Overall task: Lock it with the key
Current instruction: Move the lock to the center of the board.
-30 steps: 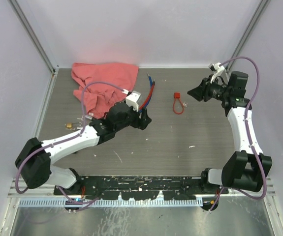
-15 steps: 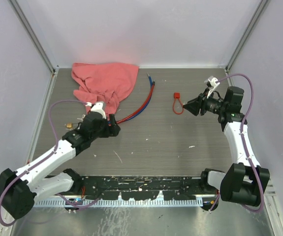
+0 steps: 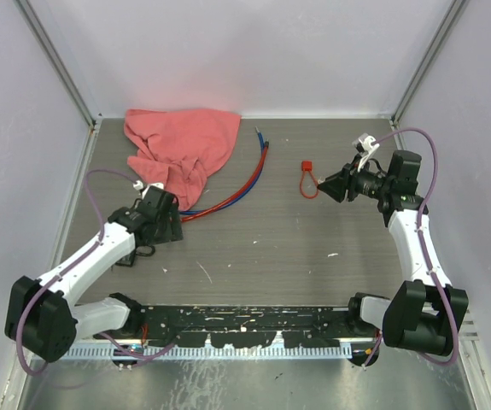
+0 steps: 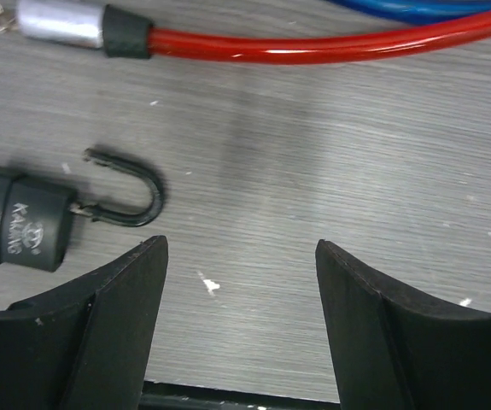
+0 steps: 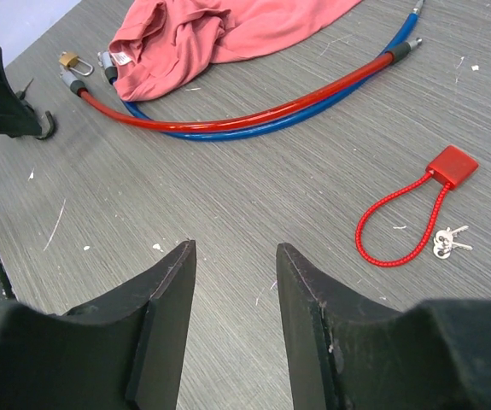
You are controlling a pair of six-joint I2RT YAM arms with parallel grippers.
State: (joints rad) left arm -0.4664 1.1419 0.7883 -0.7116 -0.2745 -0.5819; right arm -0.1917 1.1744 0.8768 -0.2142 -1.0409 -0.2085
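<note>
A black padlock [image 4: 21,229] lies on the table with its shackle [image 4: 130,192] swung open. My left gripper [image 4: 238,248] is open and empty just right of it, close above the table; in the top view it [image 3: 165,224] is at the left, with the padlock [image 3: 145,251] beside it. A red cable lock [image 5: 403,218] with small silver keys [image 5: 447,241] lies mid-right [image 3: 310,179]. My right gripper [image 5: 236,248] is open and empty, held above the table right of the cable lock [image 3: 330,184].
A pink cloth [image 3: 181,141] lies at the back left. A red cable [image 3: 238,181] and a blue cable [image 5: 254,130] run from it across the middle. A small brass padlock [image 5: 68,61] sits by the cloth. Walls close the table on three sides.
My left arm has swung from the table's middle back to the left and come down beside the black padlock. My right gripper has dropped slightly near the red cable lock.
</note>
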